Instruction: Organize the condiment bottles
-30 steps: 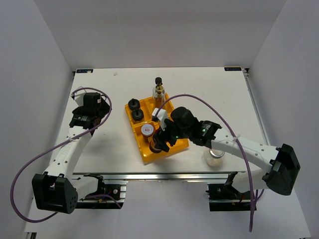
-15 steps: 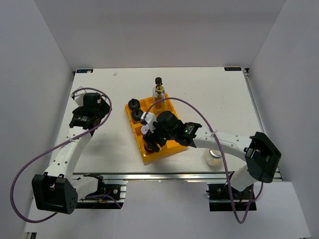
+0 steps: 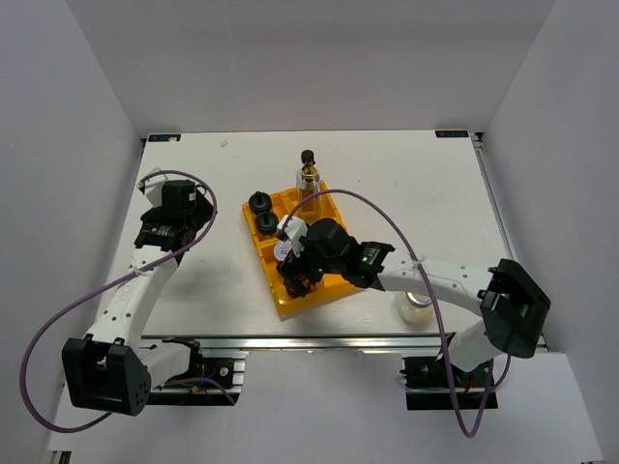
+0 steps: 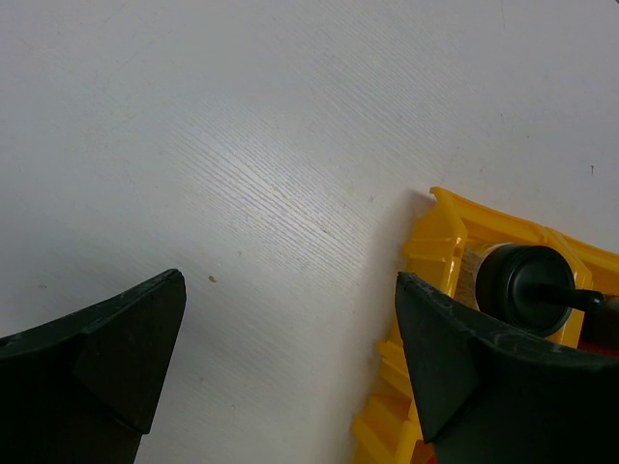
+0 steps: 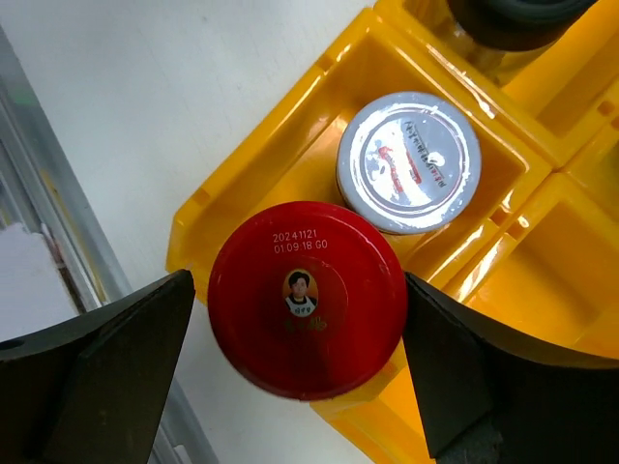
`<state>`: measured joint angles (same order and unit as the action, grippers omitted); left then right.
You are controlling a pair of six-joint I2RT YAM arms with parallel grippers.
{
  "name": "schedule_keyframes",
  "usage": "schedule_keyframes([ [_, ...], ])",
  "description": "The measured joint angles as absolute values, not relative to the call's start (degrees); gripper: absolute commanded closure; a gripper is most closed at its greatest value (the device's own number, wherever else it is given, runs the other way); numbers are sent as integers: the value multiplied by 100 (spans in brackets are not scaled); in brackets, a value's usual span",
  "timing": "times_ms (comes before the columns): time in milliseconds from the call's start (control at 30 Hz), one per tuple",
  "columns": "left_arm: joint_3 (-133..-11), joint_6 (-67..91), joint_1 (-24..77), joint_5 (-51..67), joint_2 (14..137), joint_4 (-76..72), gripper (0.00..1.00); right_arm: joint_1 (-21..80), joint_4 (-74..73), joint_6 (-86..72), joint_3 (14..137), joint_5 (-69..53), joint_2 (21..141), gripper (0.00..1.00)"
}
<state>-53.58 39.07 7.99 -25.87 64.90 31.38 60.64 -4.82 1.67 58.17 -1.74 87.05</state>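
Note:
The yellow tray (image 3: pixel 334 283) holds two black-lidded jars (image 3: pixel 258 203) (image 3: pixel 267 223) at its back left. The tall black-capped bottle (image 3: pixel 308 156) with the gold collar stands at its back right. My right gripper (image 3: pixel 295 271) (image 5: pixel 298 290) is open over the tray's front-left compartment, a finger on each side of the red-lidded jar (image 5: pixel 308 298), with a small gap on the left. The silver-lidded jar (image 5: pixel 408 162) sits just behind it. The white-lidded jar (image 3: pixel 418 304) stands on the table under my right arm. My left gripper (image 3: pixel 172 220) (image 4: pixel 290 300) is open and empty.
In the left wrist view the tray's corner (image 4: pixel 447 242) and one black-lidded jar (image 4: pixel 527 287) lie to the right of my left fingers. The table's front rail (image 3: pixel 319 340) runs close below the tray. White walls enclose the table on three sides.
My right gripper has moved down a little over the tray's front-left compartment, with the red-lidded jar under it, and its arm has swung in. The left arm has not moved.

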Motion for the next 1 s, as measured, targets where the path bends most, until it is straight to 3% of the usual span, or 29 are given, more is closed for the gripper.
schedule_keyframes([
  [200,-5358,3907,799,-2578,6482,3131,2,6077,-786,-161,5843,-108,7961,11],
  [433,-5358,3903,799,-2519,6431,3109,2,6005,-1634,-1127,5717,1389,6383,11],
  [733,-5282,3898,799,-2460,6287,2998,2,4705,-4379,-3376,5570,3138,5937,11],
  [1000,-5210,3863,799,-2346,6257,2875,2,3813,-5378,-4097,4674,3087,5498,11],
])
